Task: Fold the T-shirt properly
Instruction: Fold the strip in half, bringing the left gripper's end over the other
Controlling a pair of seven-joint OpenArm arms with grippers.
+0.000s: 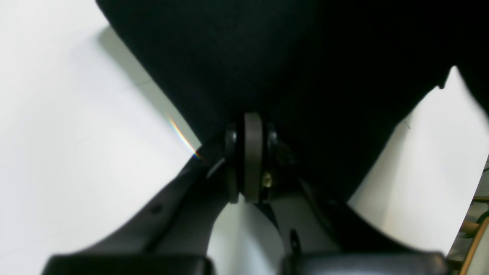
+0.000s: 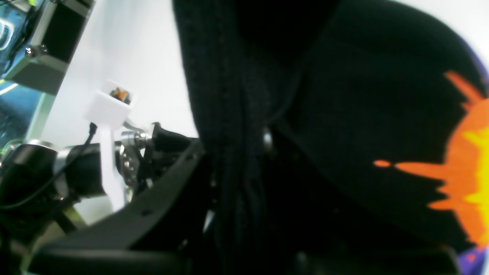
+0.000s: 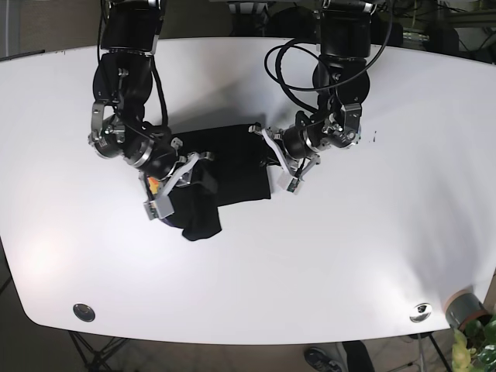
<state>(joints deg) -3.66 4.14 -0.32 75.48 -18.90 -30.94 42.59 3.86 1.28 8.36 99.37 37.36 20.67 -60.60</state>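
The black T-shirt (image 3: 232,172) lies bunched and partly folded mid-table, with an orange print (image 2: 466,168) showing in the right wrist view. My left gripper (image 1: 252,124) is shut on a pinch of the shirt's (image 1: 267,57) edge, which rises above the white table. In the base view this gripper (image 3: 268,153) is at the shirt's right side. My right gripper (image 3: 194,165) is at the shirt's left side. Black cloth (image 2: 344,95) drapes over its fingers and hides them, and it looks shut on the cloth.
The white table (image 3: 349,256) spreads wide around the shirt. Two round metal fittings (image 3: 84,311) (image 3: 421,311) sit near its front edge. A potted plant (image 3: 469,314) stands off the front right corner. The left arm's white camera bracket (image 2: 109,110) shows close by in the right wrist view.
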